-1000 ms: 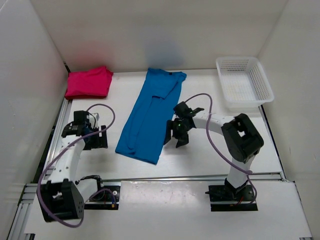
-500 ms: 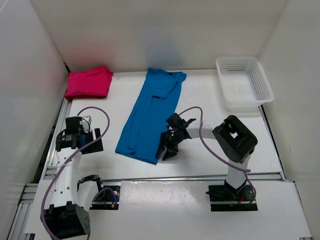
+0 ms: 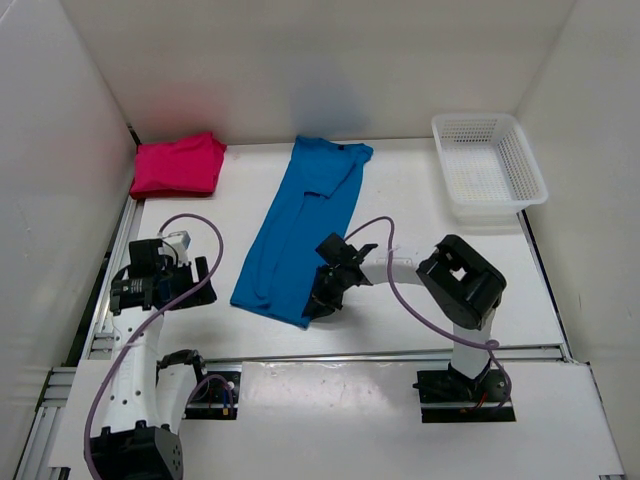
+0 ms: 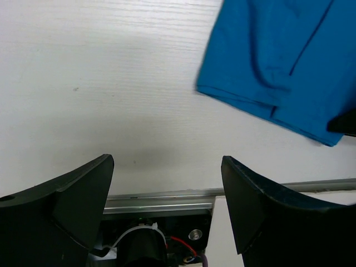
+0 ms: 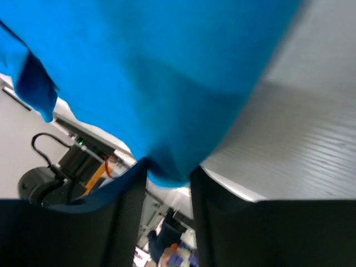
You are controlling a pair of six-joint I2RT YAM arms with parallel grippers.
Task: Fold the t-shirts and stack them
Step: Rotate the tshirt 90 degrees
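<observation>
A bright blue t-shirt [image 3: 300, 230] lies folded into a long strip down the middle of the table. A pink-magenta t-shirt [image 3: 178, 165] sits folded at the back left corner. My right gripper [image 3: 318, 300] is down at the blue shirt's near right corner. In the right wrist view the blue t-shirt [image 5: 156, 67] has its hem pinched between the narrowed jaws of the right gripper [image 5: 169, 167]. My left gripper [image 3: 190, 285] hovers left of the shirt. In the left wrist view the left gripper [image 4: 167, 158] stands wide open over bare table, with the blue t-shirt [image 4: 278, 61] off to the upper right.
A white mesh basket [image 3: 488, 165] stands at the back right corner. A metal rail [image 3: 380, 355] runs along the table's near edge, and white walls close in the left, back and right sides.
My right gripper slid toward the near left onto the blue shirt's corner and its jaws narrowed on the fabric. My left arm rose a little.
</observation>
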